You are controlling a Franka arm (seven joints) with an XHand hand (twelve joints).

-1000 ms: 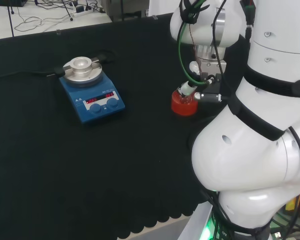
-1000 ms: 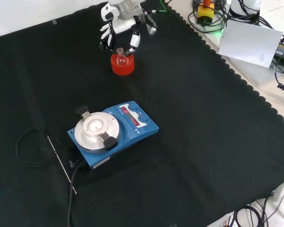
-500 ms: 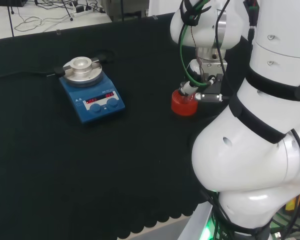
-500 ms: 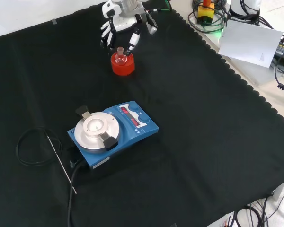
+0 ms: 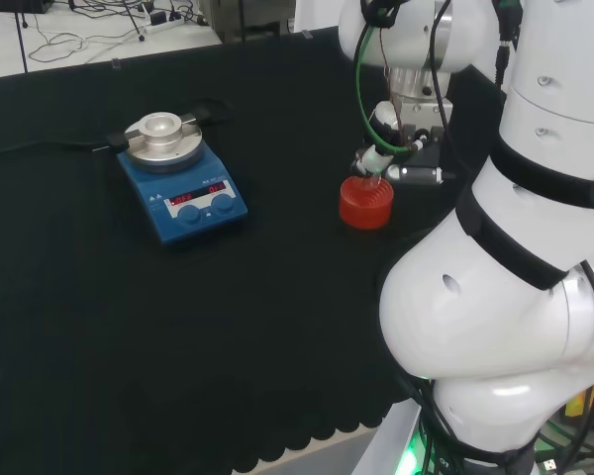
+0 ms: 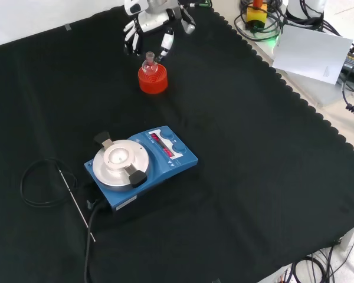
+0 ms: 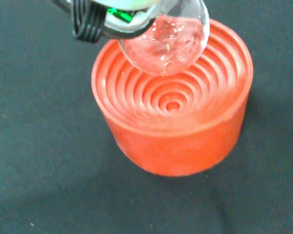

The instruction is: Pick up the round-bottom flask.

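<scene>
Reading the wrist view, we find the round-bottom flask (image 7: 168, 41) clear of the red ribbed stand (image 7: 176, 105), bulb directly above its centre, neck upright and seemingly pinched in the hand (image 6: 147, 17), fingers curled.

Black-cloth bench (image 6: 253, 153): red stand (image 6: 153, 79), blue hotplate (image 6: 140, 165) w/ probably probe cable (image 6: 44, 184).

flask (image 7: 166, 41) neck hidden, hand (image 7: 112, 17) blurred, cropped

Clear round-bottom flask (image 7: 166, 41) — lifted off stand (image 7: 176, 112)
</scene>
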